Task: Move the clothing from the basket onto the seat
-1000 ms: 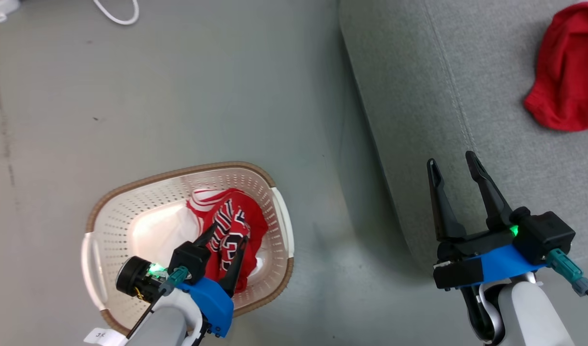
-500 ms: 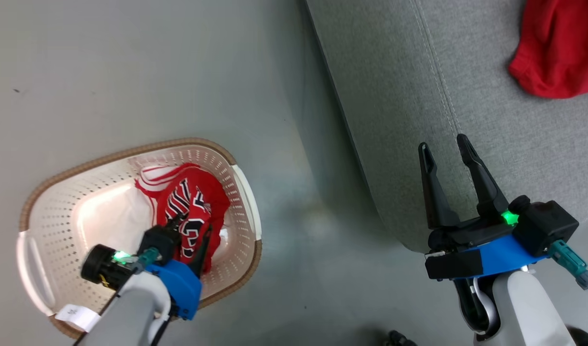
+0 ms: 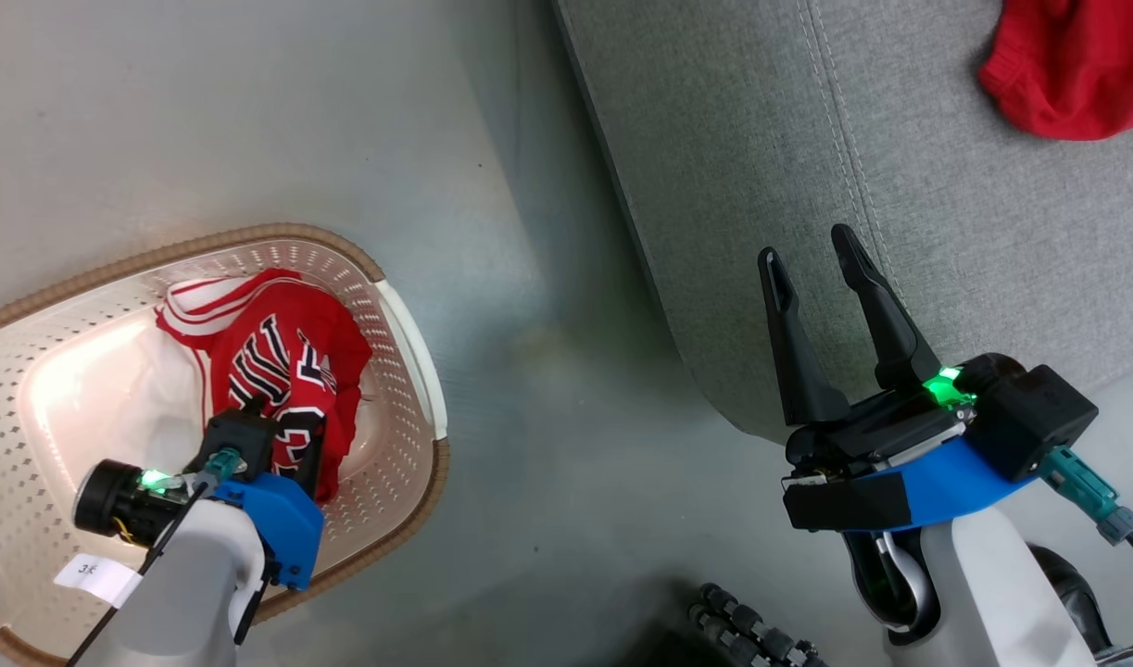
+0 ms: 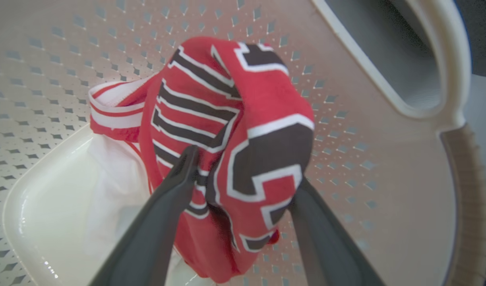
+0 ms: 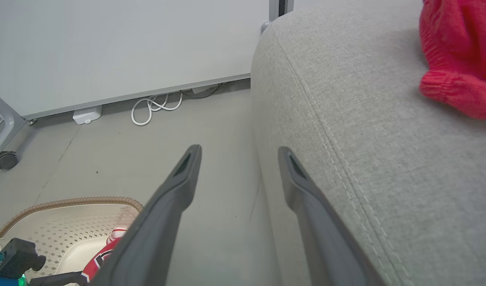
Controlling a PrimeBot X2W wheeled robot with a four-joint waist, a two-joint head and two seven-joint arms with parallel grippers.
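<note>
1. Your left gripper [image 4: 246,167] is down inside the basket [image 3: 409,324]. Its two dark fingers are spread wide and straddle a raised fold of the jersey [image 4: 227,119]. Nothing is pinched yet.
2. In the left wrist view, one fingertip touches the black-and-white numerals. The other sits just beside the fold's outer edge. The fold runs lengthwise along the fingers, so the cloth lies squarely between them.
3. Beside the jersey lies a red garment with white band trim [image 4: 111,115]. A small white piece [image 4: 111,178] rests on the basket bottom, next to the left finger.
4. The seat [image 3: 761,139] lies to the robot's right of the basket, with a strip of bare floor [image 3: 529,371] between them. A plain red garment [image 3: 1076,74] already lies on it, well away from the rounded corner.
5. Your right gripper [image 3: 807,243] hovers over that corner with its fingers spread and empty. It is well apart from the basket, so the left arm is plainly the nearer one.
6. The next move looks like closing on the fold, lifting it clear of the rim, then swinging right. The trimmed garment may drag along with it.
</note>
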